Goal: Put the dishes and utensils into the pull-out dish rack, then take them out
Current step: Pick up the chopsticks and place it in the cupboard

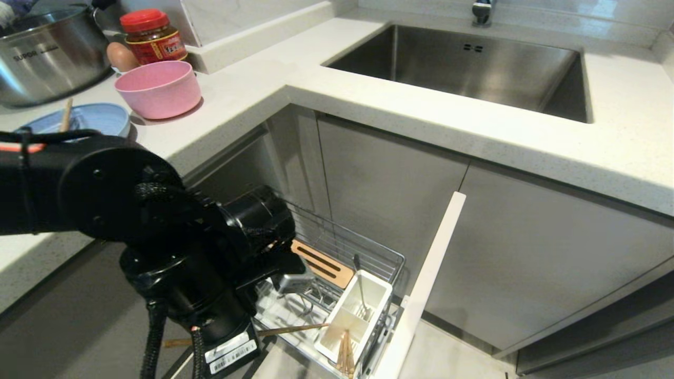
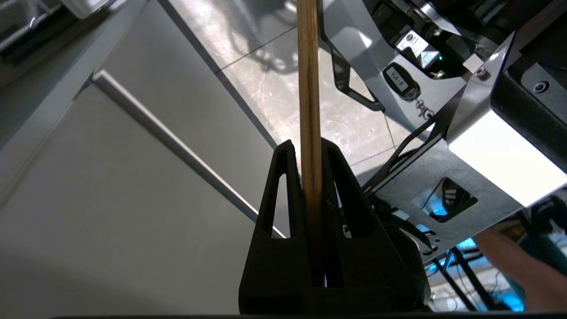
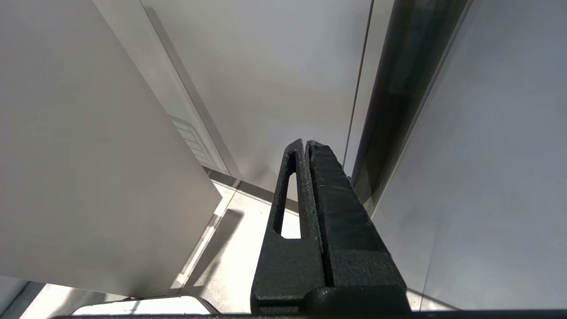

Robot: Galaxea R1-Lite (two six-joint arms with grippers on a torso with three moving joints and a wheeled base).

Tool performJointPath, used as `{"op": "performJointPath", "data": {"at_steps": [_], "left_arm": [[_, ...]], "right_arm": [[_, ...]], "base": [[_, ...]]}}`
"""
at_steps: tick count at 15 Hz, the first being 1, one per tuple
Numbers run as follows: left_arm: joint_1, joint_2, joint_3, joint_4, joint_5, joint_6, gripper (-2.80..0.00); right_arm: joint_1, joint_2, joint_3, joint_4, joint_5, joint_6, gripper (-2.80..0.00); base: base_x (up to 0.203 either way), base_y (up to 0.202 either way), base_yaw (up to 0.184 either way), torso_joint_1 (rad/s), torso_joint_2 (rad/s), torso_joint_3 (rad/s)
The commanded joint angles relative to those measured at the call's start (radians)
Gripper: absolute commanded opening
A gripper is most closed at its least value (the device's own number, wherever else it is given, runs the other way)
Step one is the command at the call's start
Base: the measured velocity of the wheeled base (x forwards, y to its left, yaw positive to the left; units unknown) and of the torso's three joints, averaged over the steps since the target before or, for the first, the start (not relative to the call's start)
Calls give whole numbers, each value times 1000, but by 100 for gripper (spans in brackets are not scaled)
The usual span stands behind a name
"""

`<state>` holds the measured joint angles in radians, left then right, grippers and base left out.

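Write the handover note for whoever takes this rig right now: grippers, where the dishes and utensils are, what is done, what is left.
Left gripper: shut on a chopstick, low beside the pull-out dish rack.
Right gripper: shut, empty, parked beside the cabinet fronts.
White cutlery cup: holds the silver utensil and wooden chopsticks.
On the counter: pink bowl and blue plate, with another wooden stick leaning in the plate.
Done: only utensils are in the rack.
Left: the plate and bowl are not racked. Whether the held chopstick is going in or coming out cannot be told.
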<state>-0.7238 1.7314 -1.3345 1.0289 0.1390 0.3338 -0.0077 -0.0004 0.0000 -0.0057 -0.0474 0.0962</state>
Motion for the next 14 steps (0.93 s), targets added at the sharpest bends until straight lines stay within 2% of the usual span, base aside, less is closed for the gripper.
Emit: {"op": "performJointPath", "data": {"at_steps": [1,6,14], "left_arm": [[-9,90,-29,3,1,-3,-280],[-9,178,-87,-62,-28,-31,-280],[-12,315,-181,-72,-34,-43,-280]], "right_arm": [[0,-4,0,0,0,0,-280],[0,-4,0,0,0,0,-280],[0,-4,0,0,0,0,-280]], "base": [[0,0,0,0,0,0],[0,0,0,0,0,0],[0,0,0,0,0,0]]}}
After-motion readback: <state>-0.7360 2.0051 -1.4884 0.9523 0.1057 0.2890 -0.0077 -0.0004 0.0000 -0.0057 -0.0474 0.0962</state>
